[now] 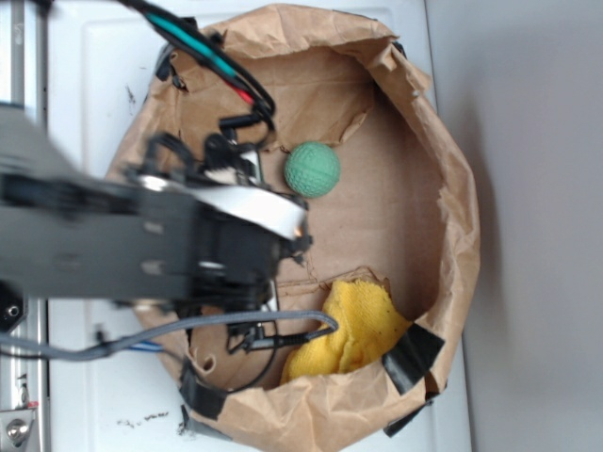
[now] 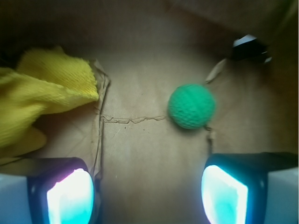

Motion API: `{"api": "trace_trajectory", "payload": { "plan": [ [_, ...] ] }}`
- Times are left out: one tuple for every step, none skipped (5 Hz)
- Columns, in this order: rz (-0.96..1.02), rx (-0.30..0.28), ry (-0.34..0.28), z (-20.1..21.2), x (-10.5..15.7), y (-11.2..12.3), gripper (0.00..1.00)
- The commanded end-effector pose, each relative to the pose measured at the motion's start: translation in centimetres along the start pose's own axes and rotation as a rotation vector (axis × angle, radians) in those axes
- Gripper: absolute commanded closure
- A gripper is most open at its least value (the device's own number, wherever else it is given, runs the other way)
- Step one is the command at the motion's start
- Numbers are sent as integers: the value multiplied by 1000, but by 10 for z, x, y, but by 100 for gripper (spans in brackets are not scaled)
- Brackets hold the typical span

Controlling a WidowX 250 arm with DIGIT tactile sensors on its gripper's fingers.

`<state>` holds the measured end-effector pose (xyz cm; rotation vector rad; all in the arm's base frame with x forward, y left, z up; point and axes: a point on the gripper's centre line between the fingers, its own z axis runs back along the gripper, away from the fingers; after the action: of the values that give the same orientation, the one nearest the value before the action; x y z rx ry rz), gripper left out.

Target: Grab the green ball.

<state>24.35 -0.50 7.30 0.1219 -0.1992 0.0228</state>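
Note:
The green ball (image 1: 312, 169) is small, round and dimpled, and lies on the brown paper floor of the bag. In the wrist view the green ball (image 2: 191, 106) sits ahead of my gripper (image 2: 147, 186), off toward the right finger and not between the jaws. The jaws stand wide apart, and only bare paper lies between the glowing pads (image 2: 70, 198). From outside, my gripper (image 1: 297, 278) reaches in from the left, below and left of the ball and apart from it.
A crumpled yellow cloth (image 1: 353, 330) lies at the bag's lower right, to the left in the wrist view (image 2: 39, 98). The rolled brown paper bag wall (image 1: 462, 226) rings the floor. Black tape (image 1: 410, 356) holds its rim. Cables (image 1: 203, 47) trail over the top left.

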Motion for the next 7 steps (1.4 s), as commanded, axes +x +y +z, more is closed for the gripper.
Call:
{"api": "trace_trajectory", "payload": {
  "plan": [
    [45, -28, 42, -16, 36, 29, 0],
    [72, -27, 47, -20, 53, 43, 0],
    [71, 22, 54, -37, 60, 55, 0],
    [59, 42, 64, -48, 58, 62, 0],
    [25, 55, 58, -55, 57, 56, 0],
    [-4, 91, 73, -74, 62, 52, 0],
    [-16, 100, 63, -80, 63, 50, 100]
  ]
}}
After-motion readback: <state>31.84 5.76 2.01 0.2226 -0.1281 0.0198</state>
